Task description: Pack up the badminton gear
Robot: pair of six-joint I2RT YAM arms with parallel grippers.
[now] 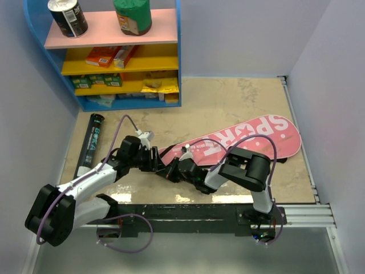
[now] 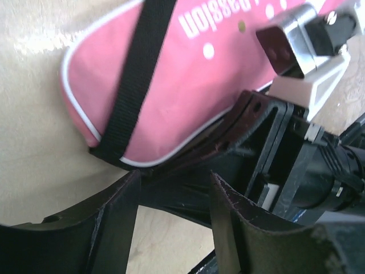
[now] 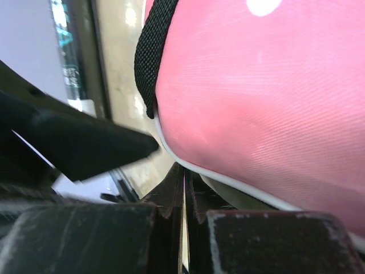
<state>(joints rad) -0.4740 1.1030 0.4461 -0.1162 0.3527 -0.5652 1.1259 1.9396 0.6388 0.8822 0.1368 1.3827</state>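
Note:
The pink cover (image 1: 245, 140) with white "SPORT" lettering lies diagonally on the table, its narrow end (image 2: 142, 108) pointing toward the arms. My right gripper (image 1: 178, 167) is shut, its tips (image 3: 183, 171) pressed against the white-piped edge of the cover (image 3: 256, 97); nothing shows between them. My left gripper (image 1: 159, 162) faces it from the left and is open (image 2: 174, 182), with the right gripper's black tips visible between its fingers. The long black tube (image 1: 91, 142) with teal lettering lies at the far left, also visible behind in the right wrist view (image 3: 74, 68).
A blue shelf unit (image 1: 178, 57) with snack cans and boxes stands at the back left. Walls close in both sides, with a metal rail (image 1: 299, 142) along the right. The arms' black base bar (image 1: 188, 212) runs along the near edge.

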